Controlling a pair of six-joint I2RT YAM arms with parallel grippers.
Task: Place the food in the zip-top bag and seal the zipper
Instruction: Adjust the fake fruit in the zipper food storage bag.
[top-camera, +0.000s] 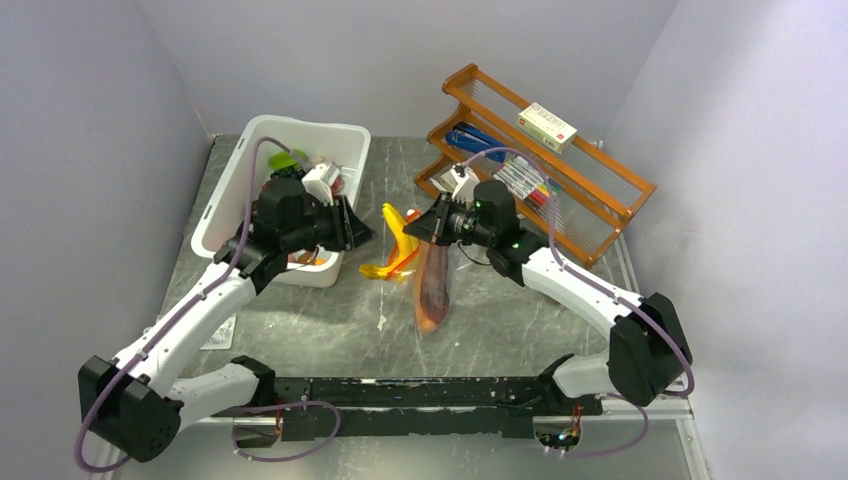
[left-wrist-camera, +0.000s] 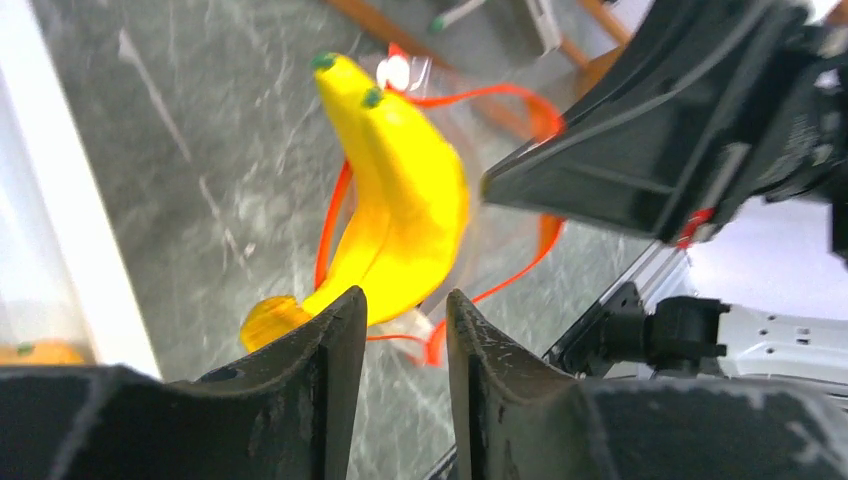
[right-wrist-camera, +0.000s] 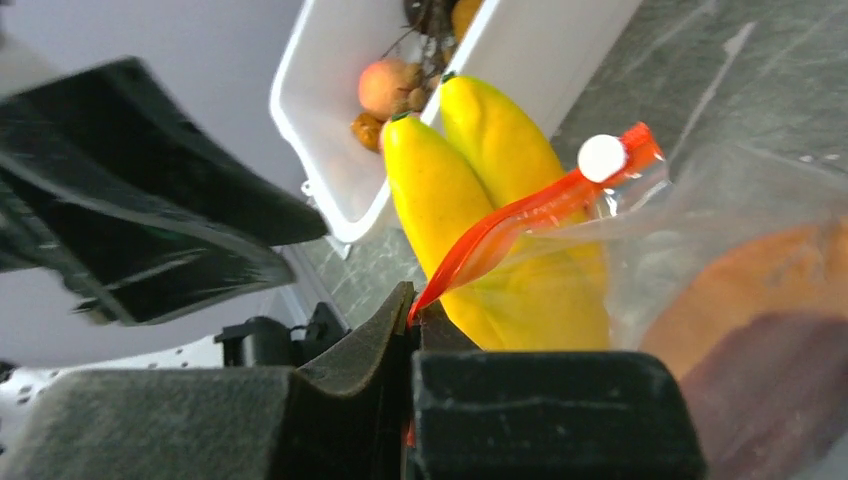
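The yellow banana bunch (top-camera: 397, 243) lies halfway into the mouth of the clear zip-top bag (top-camera: 432, 300), its stem end sticking out. In the left wrist view the banana bunch (left-wrist-camera: 405, 200) sits inside the loop of the orange-red zipper (left-wrist-camera: 510, 95). A dark red-brown slab (top-camera: 434, 282) is inside the bag. My right gripper (right-wrist-camera: 415, 312) is shut on the zipper (right-wrist-camera: 500, 225) strip, near the white slider tab (right-wrist-camera: 602, 157). My left gripper (left-wrist-camera: 405, 305) hangs just left of the banana, jaws slightly apart with nothing between them.
A white bin (top-camera: 300, 125) at the back left holds more toy food, with round fruits (right-wrist-camera: 385, 85) showing. A wooden rack (top-camera: 590, 185) with markers and a small box (top-camera: 547, 127) stands at the back right. A paper scrap (top-camera: 220, 335) lies near the left arm.
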